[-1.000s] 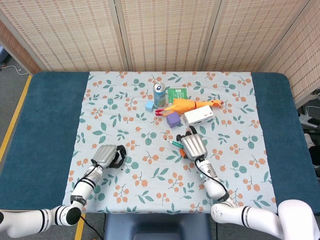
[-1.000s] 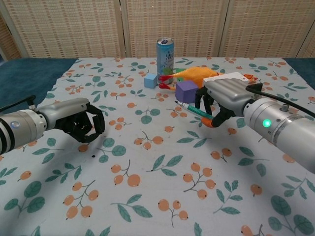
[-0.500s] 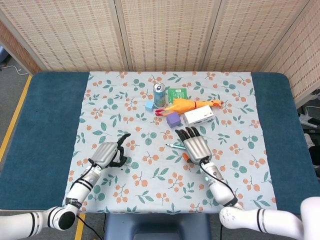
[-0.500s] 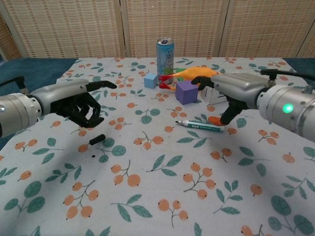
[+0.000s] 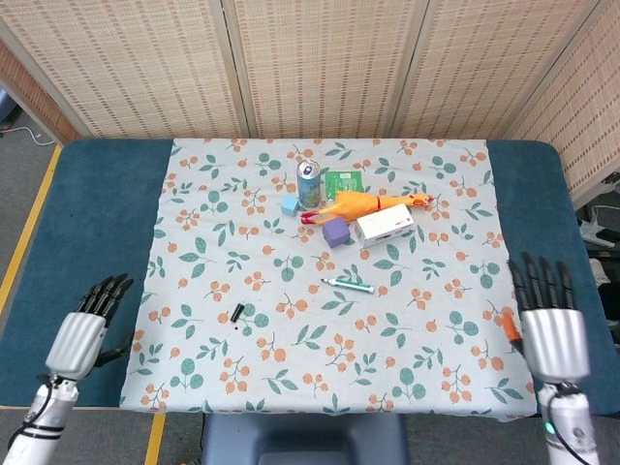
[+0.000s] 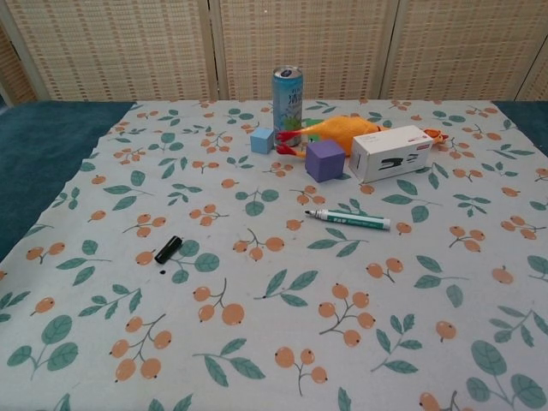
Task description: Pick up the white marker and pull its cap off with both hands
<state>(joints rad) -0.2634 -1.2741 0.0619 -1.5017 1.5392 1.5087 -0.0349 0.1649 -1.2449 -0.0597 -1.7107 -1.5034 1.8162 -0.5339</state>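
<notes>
Left hand (image 5: 77, 339): you've pulled it back off the cloth to the desk's (image 5: 87, 223) left edge; fingers released, spread, holding nothing.
Cap (image 6: 168, 248): black, lying alone on the cloth where your left hand was; pull-off looks done.
White marker (image 6: 348, 220): uncapped, set down mid-cloth, just in front of the purple cube (image 6: 324, 160).
Right hand (image 5: 553, 332): withdrawn to the right edge; fingers released, empty.
Room: you have open cloth along the near side; clutter sits behind the marker.

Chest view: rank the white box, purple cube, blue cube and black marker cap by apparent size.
White box
Purple cube
Blue cube and black cap look alike; the cap lies nearer the camera, so unranked.
</notes>
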